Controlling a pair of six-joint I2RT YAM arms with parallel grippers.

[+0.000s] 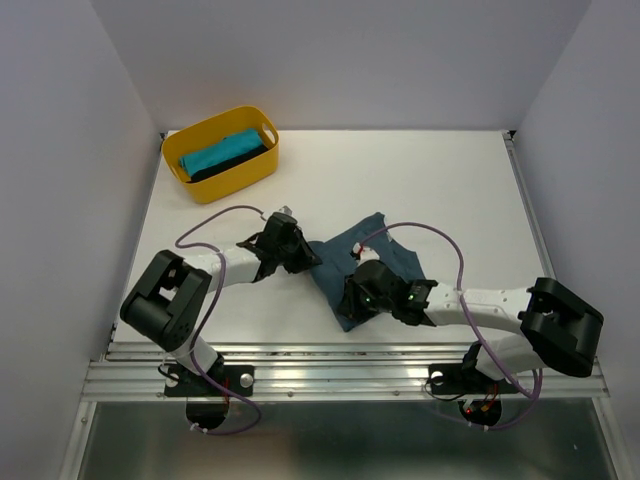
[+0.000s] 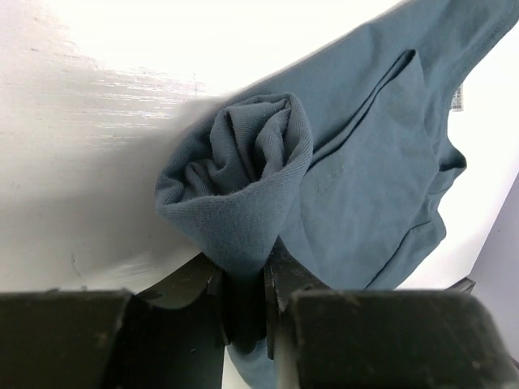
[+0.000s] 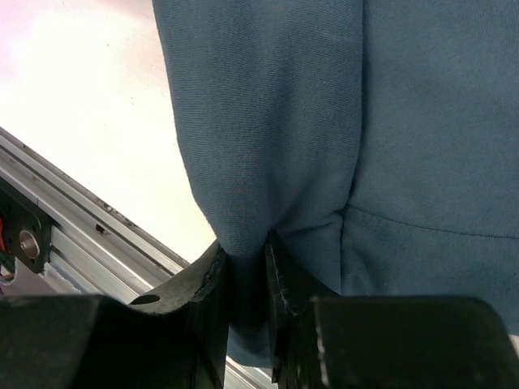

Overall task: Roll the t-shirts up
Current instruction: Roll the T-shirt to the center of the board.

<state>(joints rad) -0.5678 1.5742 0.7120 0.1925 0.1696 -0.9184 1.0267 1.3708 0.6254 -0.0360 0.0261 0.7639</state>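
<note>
A dusty slate-blue cloth t-shirt (image 2: 365, 186) fills the middle and right of the view. At the bottom centre, the two black jaws are closed on a bunched fold of it, with cloth pressed into the narrow gap between them. Above the jaws the pinched cloth rises into a rounded, loosely curled bundle (image 2: 243, 174), its ribbed knit and inner creases facing the camera. The rest of the shirt spreads up and to the right, lying mostly flat with seams running across it. A small pale tag (image 2: 457, 98) shows at its right edge. The glossy white counter (image 2: 81, 162) lies to the left and above.
</note>
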